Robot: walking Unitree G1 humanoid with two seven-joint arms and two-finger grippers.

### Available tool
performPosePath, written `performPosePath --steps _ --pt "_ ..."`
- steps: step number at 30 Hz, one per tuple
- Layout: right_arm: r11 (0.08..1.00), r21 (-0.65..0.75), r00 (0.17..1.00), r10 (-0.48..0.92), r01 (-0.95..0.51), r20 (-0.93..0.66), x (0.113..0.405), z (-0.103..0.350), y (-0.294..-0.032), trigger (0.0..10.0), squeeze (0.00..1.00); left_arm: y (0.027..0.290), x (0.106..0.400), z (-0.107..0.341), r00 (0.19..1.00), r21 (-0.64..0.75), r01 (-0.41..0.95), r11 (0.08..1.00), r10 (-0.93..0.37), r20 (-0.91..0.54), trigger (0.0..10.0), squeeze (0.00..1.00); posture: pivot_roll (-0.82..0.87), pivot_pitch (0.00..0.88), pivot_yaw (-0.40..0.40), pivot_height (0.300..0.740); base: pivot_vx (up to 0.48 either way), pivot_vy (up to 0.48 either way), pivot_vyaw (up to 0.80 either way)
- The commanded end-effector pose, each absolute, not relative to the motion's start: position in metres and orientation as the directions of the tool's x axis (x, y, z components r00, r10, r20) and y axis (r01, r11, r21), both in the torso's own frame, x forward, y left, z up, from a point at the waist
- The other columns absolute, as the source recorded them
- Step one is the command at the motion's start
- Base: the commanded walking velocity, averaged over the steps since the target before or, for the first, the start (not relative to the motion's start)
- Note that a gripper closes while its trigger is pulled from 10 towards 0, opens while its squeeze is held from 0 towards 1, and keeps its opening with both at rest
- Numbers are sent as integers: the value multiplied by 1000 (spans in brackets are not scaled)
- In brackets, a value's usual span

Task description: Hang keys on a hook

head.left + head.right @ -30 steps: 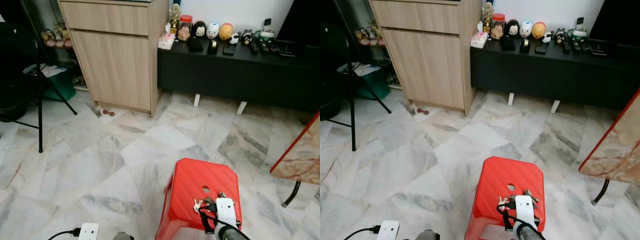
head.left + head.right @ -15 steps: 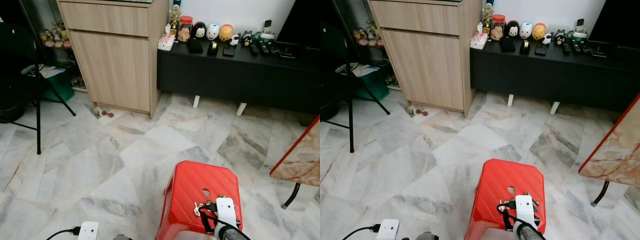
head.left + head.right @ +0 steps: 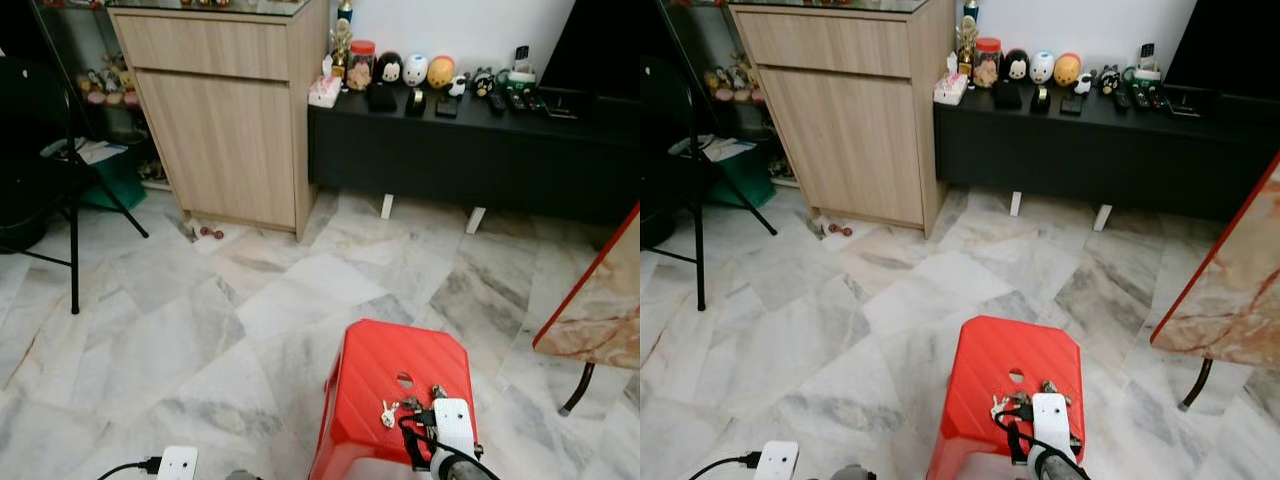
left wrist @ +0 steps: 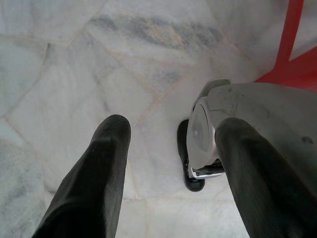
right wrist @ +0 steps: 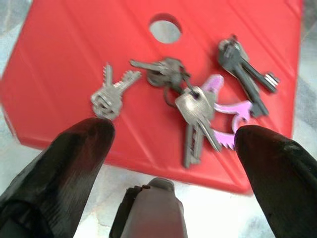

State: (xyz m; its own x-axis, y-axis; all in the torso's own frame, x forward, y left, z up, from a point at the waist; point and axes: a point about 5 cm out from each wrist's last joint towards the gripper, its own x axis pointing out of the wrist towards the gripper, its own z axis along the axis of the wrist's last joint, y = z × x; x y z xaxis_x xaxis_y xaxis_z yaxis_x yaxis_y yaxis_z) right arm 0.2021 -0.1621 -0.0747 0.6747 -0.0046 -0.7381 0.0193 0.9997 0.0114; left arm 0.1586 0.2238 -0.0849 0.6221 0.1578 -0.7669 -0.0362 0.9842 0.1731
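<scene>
Keys lie on the red stool; right gripper hovers at their 6 o'clock, fingers apart. Left gripper, fingers apart, hangs over the floor.

You have open marble floor to the left and far side of the red stool. On the stool top, three key bunches lie spread near its round hole, with bare red plastic on the left part. To the right, a marble-topped table crowds in. Far off stand a wooden cabinet and a black console.
</scene>
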Motion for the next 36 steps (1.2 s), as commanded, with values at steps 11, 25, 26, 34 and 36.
performPosePath --steps 11,25,26,34,36 --pt "998 24 676 -16 50 -737 201 -75 -163 10000 0 225 157 -85 619 180 -37 983 164 -768 10000 0 114 58 -48 657 238 0 193" --pt "997 4 672 -49 77 -739 198 -76 -168 10000 0 227 153 -87 601 187 -36 982 171 -780 10000 0 113 59 -47 657 0 0 0" --pt "996 2 669 -55 84 -742 198 -76 -169 10000 0 227 153 -87 601 187 -36 982 171 -781 10000 0 114 60 -48 657 0 0 0" --pt "995 -7 678 -71 97 -732 198 -76 -174 10000 0 228 152 -87 596 191 -35 981 174 -784 10000 0 112 61 -48 657 0 0 0" --pt "994 -16 679 -85 107 -729 198 -75 -176 10000 0 228 151 -87 595 191 -34 981 173 -785 10000 0 109 61 -48 657 0 0 0"
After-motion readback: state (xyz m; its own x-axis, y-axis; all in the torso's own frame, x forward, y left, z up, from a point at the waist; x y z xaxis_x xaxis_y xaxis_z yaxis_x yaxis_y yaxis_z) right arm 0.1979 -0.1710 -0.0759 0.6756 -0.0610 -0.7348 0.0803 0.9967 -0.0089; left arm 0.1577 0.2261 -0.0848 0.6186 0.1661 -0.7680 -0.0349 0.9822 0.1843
